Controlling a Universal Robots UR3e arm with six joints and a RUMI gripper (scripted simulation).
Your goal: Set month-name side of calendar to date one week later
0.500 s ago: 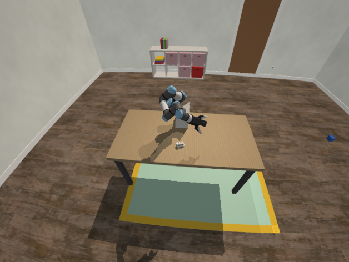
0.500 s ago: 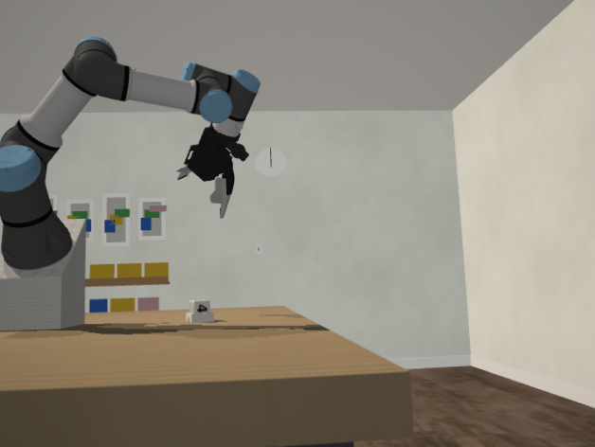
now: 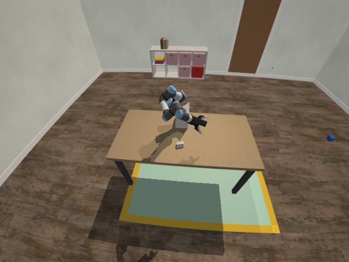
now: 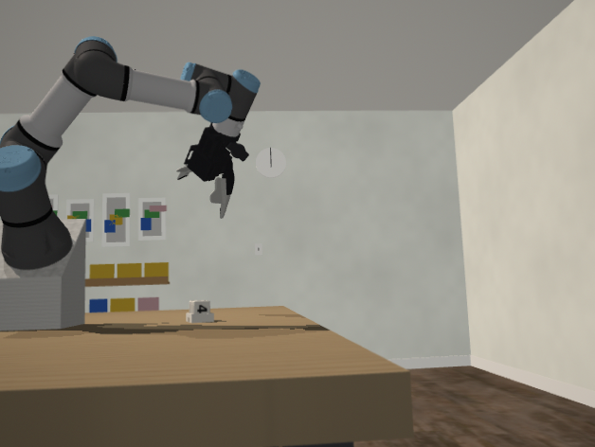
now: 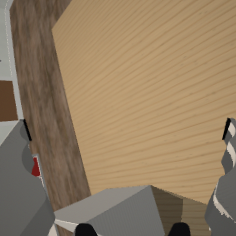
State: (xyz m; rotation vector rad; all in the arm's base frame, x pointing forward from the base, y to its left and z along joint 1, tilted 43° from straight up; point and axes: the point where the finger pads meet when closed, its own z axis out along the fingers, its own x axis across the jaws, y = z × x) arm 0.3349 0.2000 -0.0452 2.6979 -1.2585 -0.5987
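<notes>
The small white calendar point(image 3: 178, 146) sits on the wooden table near its middle, with two cubes in its tray. In the exterior view the calendar point(image 4: 199, 314) shows one cube end face with a black 4; the month side is not readable. My gripper point(image 3: 201, 124) is open and empty, held high above the table to the right of the arm's base. In the side view my gripper point(image 4: 202, 189) hangs well above the calendar. In the wrist view my two grey fingers stand wide apart at the left and right edges and the calendar is out of sight.
The arm's grey pedestal point(image 3: 182, 121) stands at the table's back middle and shows in the wrist view point(image 5: 115, 210). A shelf with boxes point(image 3: 179, 61) stands by the far wall. A small blue cube point(image 3: 330, 137) lies on the floor at right.
</notes>
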